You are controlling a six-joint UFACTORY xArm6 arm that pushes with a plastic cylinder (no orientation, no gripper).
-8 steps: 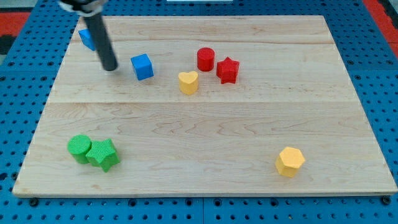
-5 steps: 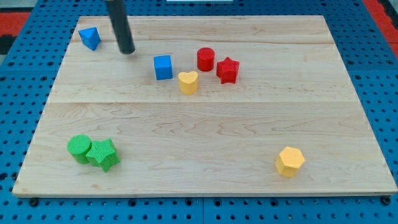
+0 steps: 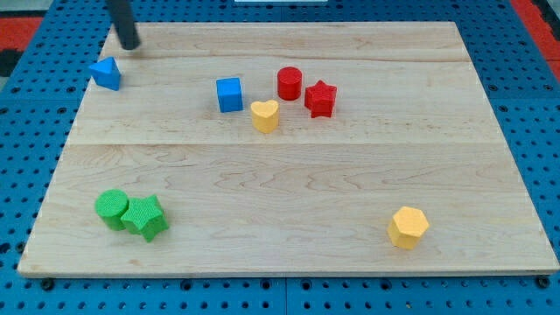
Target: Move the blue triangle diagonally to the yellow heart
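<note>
The blue triangle (image 3: pixel 107 73) lies near the board's left edge, toward the view's top left. The yellow heart (image 3: pixel 264 115) sits near the middle top, with a blue cube (image 3: pixel 229 94) just to its upper left. My tip (image 3: pixel 129 46) is on the board's top-left corner area, just above and right of the blue triangle, a small gap away from it.
A red cylinder (image 3: pixel 290 83) and a red star (image 3: pixel 320 98) stand right of the heart. A green cylinder (image 3: pixel 111 208) and a green star (image 3: pixel 145 217) touch at the bottom left. A yellow hexagon (image 3: pixel 408 227) is at the bottom right.
The blue cube moved right, close to the heart. My tip then swung to the top left. The blue triangle shifted down and left.
</note>
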